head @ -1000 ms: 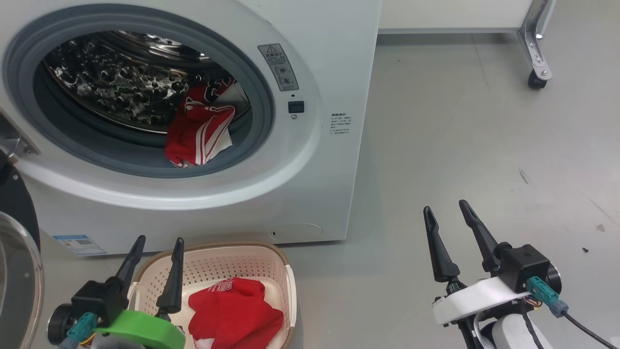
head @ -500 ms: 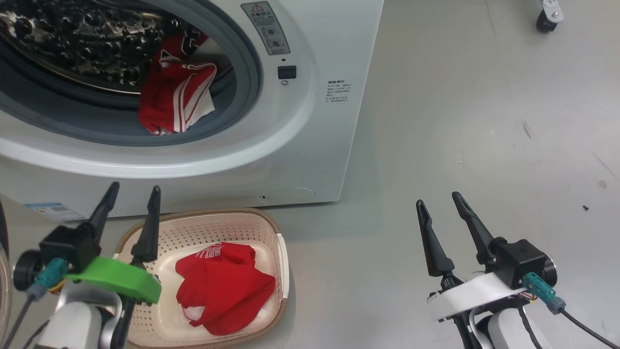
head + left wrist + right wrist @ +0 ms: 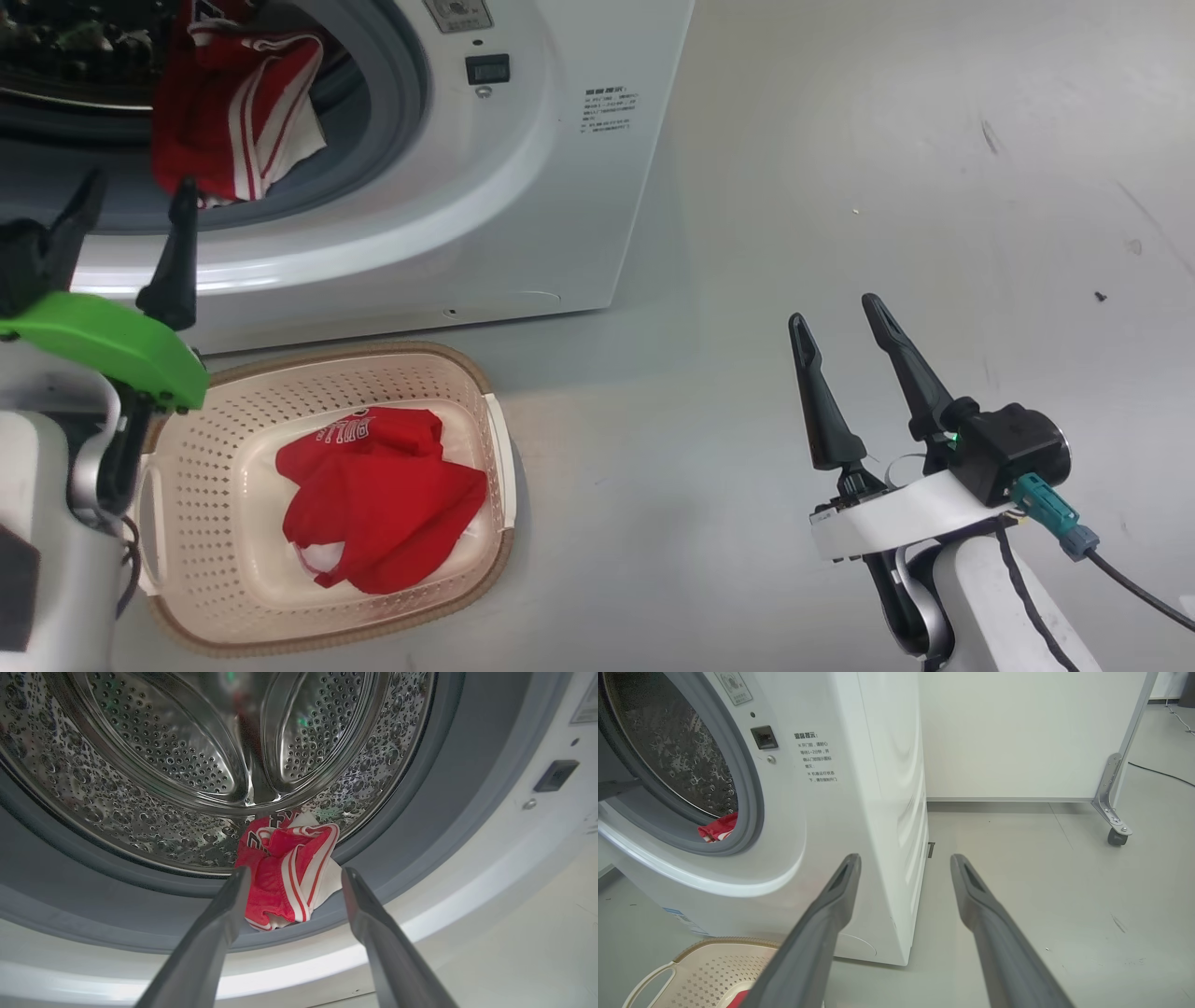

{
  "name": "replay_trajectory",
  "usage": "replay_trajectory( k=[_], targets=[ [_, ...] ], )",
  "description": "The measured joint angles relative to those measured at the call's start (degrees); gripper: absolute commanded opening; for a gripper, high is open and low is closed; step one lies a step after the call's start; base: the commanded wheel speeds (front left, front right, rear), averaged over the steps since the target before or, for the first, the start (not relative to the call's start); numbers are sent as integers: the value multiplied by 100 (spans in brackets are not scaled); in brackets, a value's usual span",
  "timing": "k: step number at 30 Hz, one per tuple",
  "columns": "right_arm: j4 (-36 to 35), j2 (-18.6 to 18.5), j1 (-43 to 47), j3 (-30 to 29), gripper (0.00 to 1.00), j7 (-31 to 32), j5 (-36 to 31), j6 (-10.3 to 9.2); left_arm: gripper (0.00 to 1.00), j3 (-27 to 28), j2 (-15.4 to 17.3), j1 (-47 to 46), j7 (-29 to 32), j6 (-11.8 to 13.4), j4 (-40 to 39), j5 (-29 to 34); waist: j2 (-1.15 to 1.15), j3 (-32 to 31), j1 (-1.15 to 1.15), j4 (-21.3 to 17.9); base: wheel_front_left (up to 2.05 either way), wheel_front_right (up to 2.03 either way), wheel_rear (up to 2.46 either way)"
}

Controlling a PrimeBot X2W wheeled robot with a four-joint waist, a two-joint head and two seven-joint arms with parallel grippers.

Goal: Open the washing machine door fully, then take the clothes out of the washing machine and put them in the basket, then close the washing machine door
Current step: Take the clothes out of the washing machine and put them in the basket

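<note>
The washing machine (image 3: pixel 523 187) stands with its round mouth uncovered; its door is out of view. One piece of the clothes, red with white stripes (image 3: pixel 233 121), hangs over the grey gasket at the mouth's lower edge. In the left wrist view this garment (image 3: pixel 280 882) lies just beyond my open left gripper (image 3: pixel 294 872), in front of the steel drum (image 3: pixel 163 765). The left gripper (image 3: pixel 138 191) is level with the mouth's lower rim. A second red garment (image 3: pixel 383 504) lies in the basket (image 3: pixel 411 359) on the floor. My right gripper (image 3: pixel 833 313) hangs open and empty over bare floor.
The grey floor (image 3: pixel 887 187) stretches right of the machine. A white panel on a metal leg with a caster (image 3: pixel 1115 835) stands behind on the right. The basket (image 3: pixel 705 966) sits directly below the machine's front (image 3: pixel 859 788), where the garment (image 3: pixel 719 828) peeks out.
The head camera has tilted down and turned, shifting the whole picture. My left gripper has moved from over the basket to the machine's mouth. The right gripper keeps its place and stays open.
</note>
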Motion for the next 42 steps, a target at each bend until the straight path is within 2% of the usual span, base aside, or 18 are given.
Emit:
replay_trajectory(
  k=[16,27,35,42],
  targets=[
    [-101,0,-385,118,100,0,155,-135,100,-29,220,-1244,1046,0,911,-88,0,729,0,-551,0,0,0],
    [-114,1,-487,265,100,0,208,-189,100,5,345,-1796,1371,26,1551,-48,0,935,0,-813,0,0,0],
    [-120,1,-490,290,100,-1,207,-237,100,57,349,-2165,1584,204,2072,-27,0,1029,0,-889,0,0,0],
    [-132,1,-495,372,100,-1,207,-240,100,54,366,-2367,1649,256,2362,-14,0,1063,0,-918,0,0,0]
  ],
)
